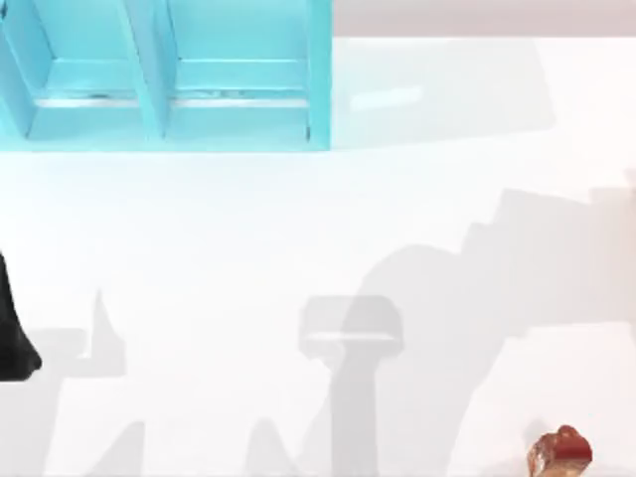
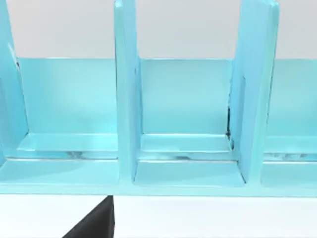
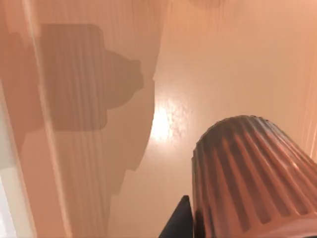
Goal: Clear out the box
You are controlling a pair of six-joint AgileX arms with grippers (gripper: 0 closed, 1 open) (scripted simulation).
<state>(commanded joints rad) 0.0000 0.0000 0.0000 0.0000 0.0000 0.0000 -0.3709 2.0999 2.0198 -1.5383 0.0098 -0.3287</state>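
The box [image 1: 318, 79] is a turquoise case with upright dividers at the table's back left. In the left wrist view the box [image 2: 126, 99] faces me, and the compartments that show hold nothing. My left gripper [image 1: 15, 343] is a dark shape at the table's left edge, well in front of the box; a black part of my left gripper [image 2: 94, 225] shows below the box's front lip. A lumpy red-brown object [image 1: 561, 452] is at the front right edge. My right gripper [image 3: 185, 225] has one dark finger pressed against a ribbed red-brown cup, held above a tan surface.
The white table [image 1: 248, 229] stretches between the box and the front edge, crossed by grey arm shadows. A glossy tan surface [image 3: 208, 74] with a shadow on it lies under the right gripper.
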